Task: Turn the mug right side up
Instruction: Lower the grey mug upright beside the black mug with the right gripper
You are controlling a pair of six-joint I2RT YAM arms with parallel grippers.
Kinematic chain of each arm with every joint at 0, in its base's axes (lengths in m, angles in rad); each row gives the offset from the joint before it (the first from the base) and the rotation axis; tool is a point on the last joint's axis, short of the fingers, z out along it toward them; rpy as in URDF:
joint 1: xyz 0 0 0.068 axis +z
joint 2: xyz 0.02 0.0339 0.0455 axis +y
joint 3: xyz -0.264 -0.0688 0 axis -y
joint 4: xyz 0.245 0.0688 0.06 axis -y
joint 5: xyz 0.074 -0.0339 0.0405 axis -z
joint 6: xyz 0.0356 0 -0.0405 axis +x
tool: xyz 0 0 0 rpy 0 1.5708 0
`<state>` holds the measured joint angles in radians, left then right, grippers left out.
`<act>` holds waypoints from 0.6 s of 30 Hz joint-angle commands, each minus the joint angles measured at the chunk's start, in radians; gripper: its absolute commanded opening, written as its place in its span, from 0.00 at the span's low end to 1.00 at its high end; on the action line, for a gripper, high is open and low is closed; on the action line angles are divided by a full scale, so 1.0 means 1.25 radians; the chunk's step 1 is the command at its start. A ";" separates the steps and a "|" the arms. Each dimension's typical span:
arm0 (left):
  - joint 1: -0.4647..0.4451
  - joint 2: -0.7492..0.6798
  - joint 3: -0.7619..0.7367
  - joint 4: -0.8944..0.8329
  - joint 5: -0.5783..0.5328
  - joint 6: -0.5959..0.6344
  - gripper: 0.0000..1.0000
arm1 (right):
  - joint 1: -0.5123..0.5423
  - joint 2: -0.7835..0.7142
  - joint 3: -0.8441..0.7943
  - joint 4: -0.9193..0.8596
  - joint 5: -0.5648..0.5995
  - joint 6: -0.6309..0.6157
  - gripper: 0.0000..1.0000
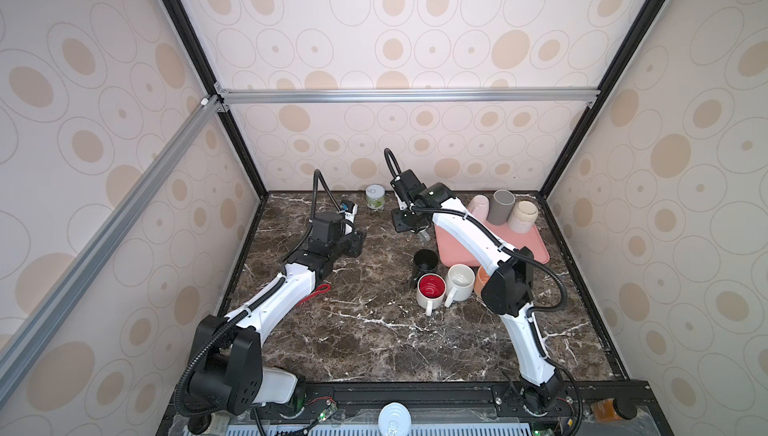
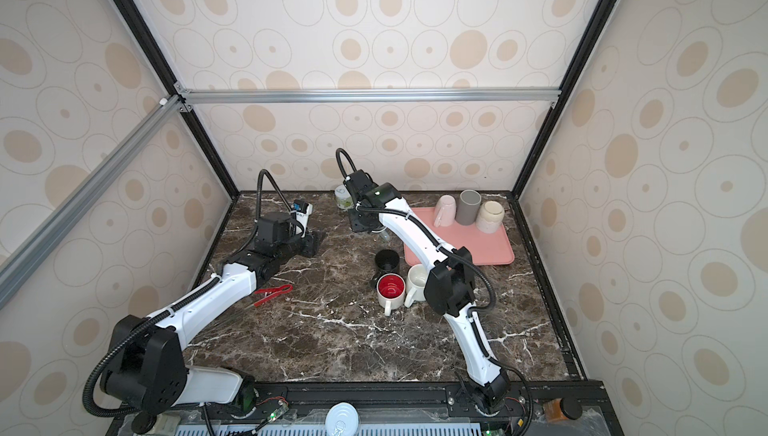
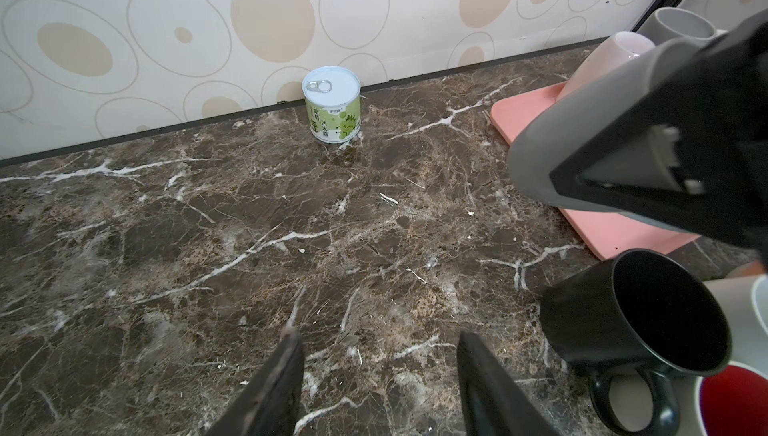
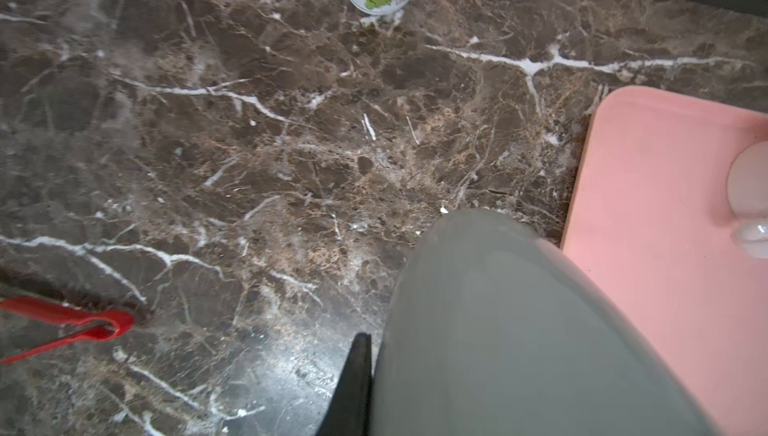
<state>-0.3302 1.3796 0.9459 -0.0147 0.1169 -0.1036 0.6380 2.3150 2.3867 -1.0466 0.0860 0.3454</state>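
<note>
Right jaws pinch the grey mug [image 4: 519, 330], the right gripper [image 1: 420, 234] holding it tilted over the marble table [image 1: 374, 351] just off the left edge of the pink tray [image 1: 532, 247]; left gripper [image 3: 377, 336] stands spread and empty, high over bare table toward the far left corner. Along the tray's far edge: pink cup [image 1: 480, 205], grey tumbler [image 1: 500, 207], cream cup [image 1: 524, 216]. Off its near left corner stand a black mug [image 1: 424, 263], red-lined mug [image 1: 431, 290] and white mug [image 1: 460, 282], mouths up; green can [image 1: 375, 197] at the table's far edge, red tongs [image 1: 316, 292] toward its left edge.

High stereo overviews; two close wrist views.
</note>
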 commanded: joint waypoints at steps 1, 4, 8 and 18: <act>0.005 0.011 0.006 0.012 0.003 0.020 0.59 | -0.025 0.021 0.044 -0.052 -0.036 -0.008 0.00; 0.005 0.021 0.008 0.012 0.001 0.024 0.59 | -0.049 0.048 0.055 -0.053 -0.067 -0.001 0.00; 0.005 0.034 0.011 0.010 -0.002 0.029 0.59 | -0.070 0.072 0.065 -0.061 -0.102 -0.008 0.00; 0.005 0.056 0.017 0.013 0.003 0.026 0.60 | -0.080 0.112 0.066 -0.134 -0.119 -0.025 0.02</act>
<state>-0.3302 1.4403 0.9459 -0.0135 0.1173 -0.0914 0.5373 2.4279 2.4382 -1.1549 -0.0582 0.3370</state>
